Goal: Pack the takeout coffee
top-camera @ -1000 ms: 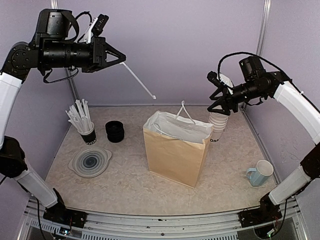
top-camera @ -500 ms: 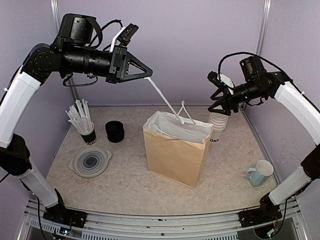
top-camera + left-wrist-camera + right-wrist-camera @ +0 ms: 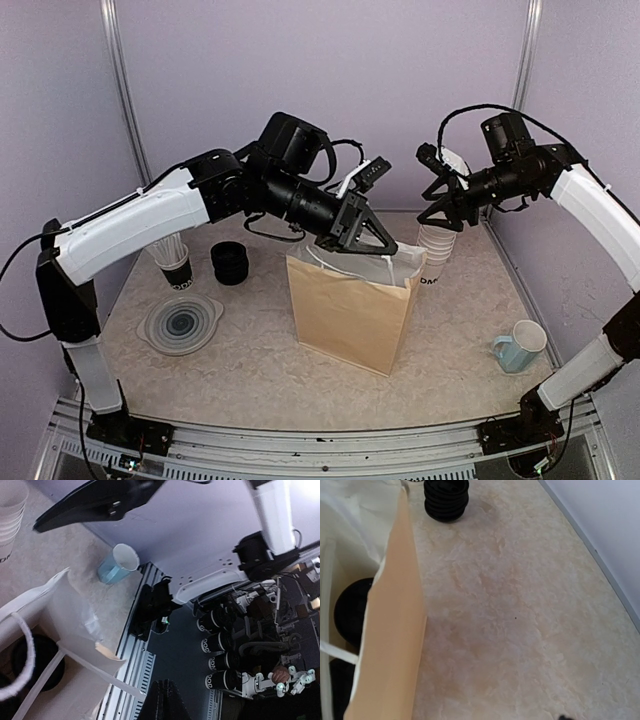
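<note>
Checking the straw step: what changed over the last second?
Left gripper swung down and right from upper left to the mouth of the bag, still shut on the straw, which now reaches into it. Right gripper, cup stack, mug unchanged.

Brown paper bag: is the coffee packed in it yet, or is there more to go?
Mostly done: two black round lids show inside the brown paper bag. In hand: the left jaws, shut on a thin white straw, sit at its mouth. Left: letting the straw go and pulling out, probably.
</note>
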Tool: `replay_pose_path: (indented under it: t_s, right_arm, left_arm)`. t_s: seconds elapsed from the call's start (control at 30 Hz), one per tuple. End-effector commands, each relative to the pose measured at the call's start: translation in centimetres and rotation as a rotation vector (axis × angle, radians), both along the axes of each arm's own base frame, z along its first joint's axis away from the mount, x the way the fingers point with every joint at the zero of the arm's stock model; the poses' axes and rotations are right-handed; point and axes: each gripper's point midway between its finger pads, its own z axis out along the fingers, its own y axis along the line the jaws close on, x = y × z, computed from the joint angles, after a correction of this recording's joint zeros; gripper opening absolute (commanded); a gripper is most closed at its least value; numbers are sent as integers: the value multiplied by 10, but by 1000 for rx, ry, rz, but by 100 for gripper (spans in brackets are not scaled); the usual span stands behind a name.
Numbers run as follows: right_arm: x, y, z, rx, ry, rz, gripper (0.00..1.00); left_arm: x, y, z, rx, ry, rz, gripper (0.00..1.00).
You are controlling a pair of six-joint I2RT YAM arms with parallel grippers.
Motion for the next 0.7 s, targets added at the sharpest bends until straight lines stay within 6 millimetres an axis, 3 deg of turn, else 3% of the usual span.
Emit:
replay_pose_path:
  t_s: [0.0,0.13,0.2,0.3,0.37,0.5,0.6,0.67]
  right_arm:
    - [-4,-7,7,6,-19,-18,66]
    - [-5,-8,7,4,-25,-22,66]
    - [-5,-8,6,3,-26,-23,66]
    - [-4,-9,6,-1,-29,-31,67]
    - [0,-13,9,-12,-50,-58,67]
    - [14,-31,27,-26,-137,-176,69]
    - [30,-56,49,28,-190,-313,98]
    - [32,-67,58,68,-202,-345,99]
  left_arm:
    - [34,10,-21,118,-68,115,7]
    - [65,39,-30,204,-111,254,21]
    - [77,56,-18,211,-156,319,34]
    - [98,81,1,216,-229,423,44]
    - [109,98,13,210,-262,472,47]
    - [140,152,31,255,-341,635,50]
    - [175,204,31,359,-431,820,55]
    - [193,240,35,433,-520,952,62]
